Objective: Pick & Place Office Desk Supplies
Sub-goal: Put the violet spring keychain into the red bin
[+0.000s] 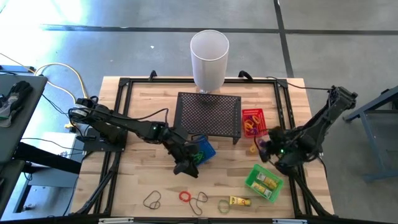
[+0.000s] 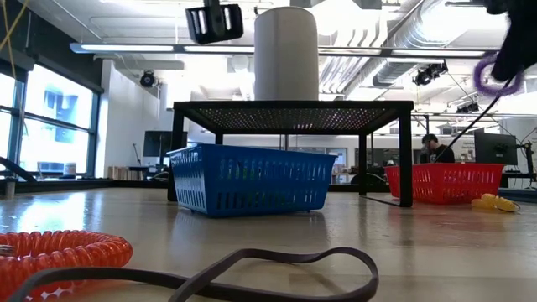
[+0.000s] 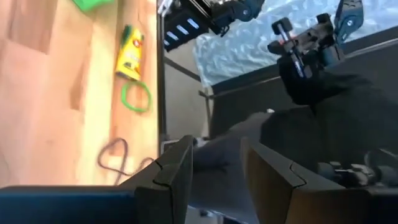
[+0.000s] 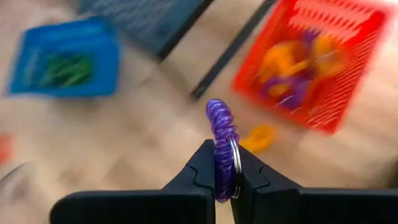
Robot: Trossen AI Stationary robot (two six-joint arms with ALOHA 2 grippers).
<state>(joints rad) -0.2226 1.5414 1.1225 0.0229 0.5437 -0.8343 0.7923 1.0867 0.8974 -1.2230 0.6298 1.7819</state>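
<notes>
My right gripper point(image 4: 225, 167) is shut on a purple spiral coil band point(image 4: 222, 127) and hovers above the table between the red basket point(image 1: 253, 121) and the green basket point(image 1: 264, 180). In the low view the coil point(image 2: 487, 75) hangs high in the air. My left gripper point(image 1: 186, 167) is open with nothing between its fingers point(image 3: 177, 168), just off the blue basket's point(image 1: 203, 151) near-left corner. A red coil point(image 1: 185, 196), several thin bands point(image 1: 152, 199) and a yellow piece point(image 1: 239, 201) lie on the table's near part. An orange coil point(image 1: 253, 149) lies by the red basket. My right gripper pinches one end of the purple coil's loop point(image 4: 224, 155), where a metal ring point(image 4: 237, 163) sits, between its two fingertips. The fingers slant downward. The rest of the loop sticks out past the fingertips, lifted clear of the table.
A black mesh stand point(image 1: 209, 115) stands mid-table with a tall white cylinder point(image 1: 209, 59) behind it. The red basket holds orange and purple coils, the blue one green bands point(image 4: 65, 68), the green one yellow pieces. A black frame point(image 1: 118, 124) rims the table.
</notes>
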